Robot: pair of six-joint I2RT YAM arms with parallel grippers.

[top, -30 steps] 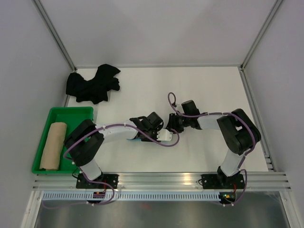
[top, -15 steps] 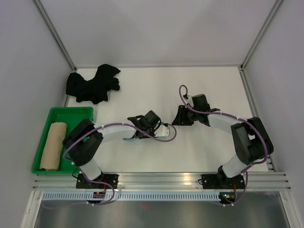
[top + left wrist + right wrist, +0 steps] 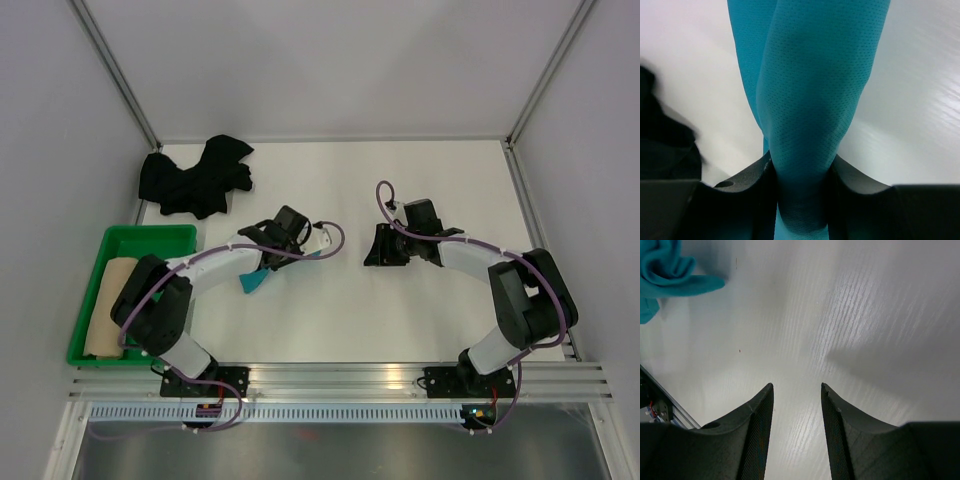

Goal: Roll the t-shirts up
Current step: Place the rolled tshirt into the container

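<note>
Teal t-shirt (image 3: pixel 815 100) bunched, pinched between the left gripper (image 3: pixel 800 172) jaws, left of table (image 3: pixel 420 180) centre. Right gripper (image 3: pixel 796 410) parted, empty, just above table. Black t-shirt (image 3: pixel 195 180) crumpled far left; beige roll (image 3: pixel 110 305) lies in green tray (image 3: pixel 150 232).

The bright teal cloth t-shirt (image 3: pixel 815 100) is a matt, finely dimpled knit. The white tabletop (image 3: pixel 865 315) is smooth, with a faint streaky sheen.

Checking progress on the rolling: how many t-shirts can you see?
3: black shirt crumpled at the far left, beige shirt rolled in the green tray, teal shirt clamped in the left pincer.
</note>
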